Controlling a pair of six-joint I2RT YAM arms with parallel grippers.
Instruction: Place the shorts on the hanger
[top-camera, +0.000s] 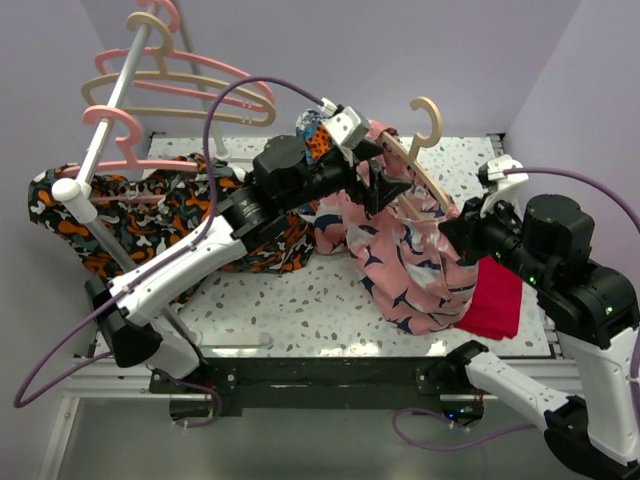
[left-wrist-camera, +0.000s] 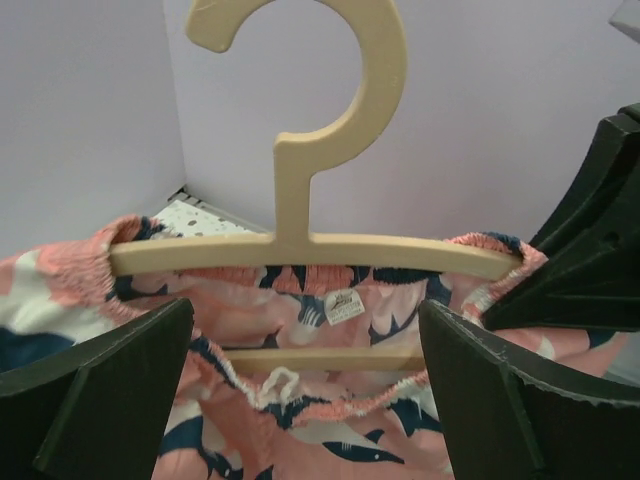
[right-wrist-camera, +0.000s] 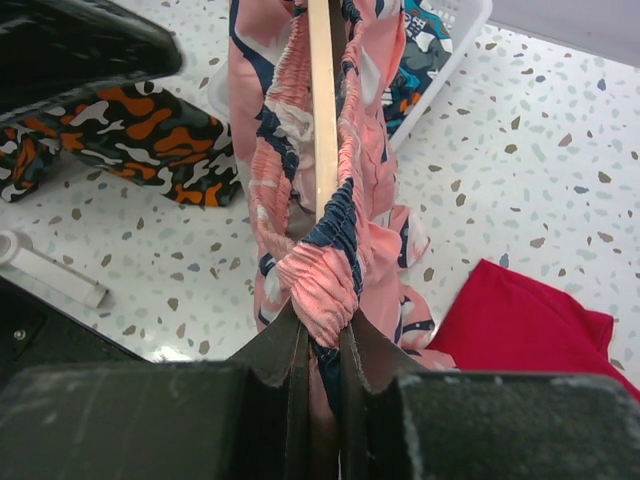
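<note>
**At the hanger's right end: shorts on, release left**

Right gripper (right-wrist-camera: 322, 335) jaws are clamped on the bunched waistband of the shorts (top-camera: 410, 260), at the tip of the hanger (left-wrist-camera: 300, 250). Left gripper (left-wrist-camera: 305, 310) jaws are wide apart, flanking the hanger's middle and gripping nothing. The waistband wraps both shoulders and the legs drape to the table (top-camera: 300, 310). Threading looks done; letting go remains.

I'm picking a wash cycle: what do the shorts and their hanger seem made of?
The shorts: soft matte fabric, perhaps cotton-like; it drapes in folds and the waistband bunches in elastic gathers. The hanger: probably moulded plastic, smooth beige with a faint sheen and rounded edges; wood cannot be ruled out.
</note>
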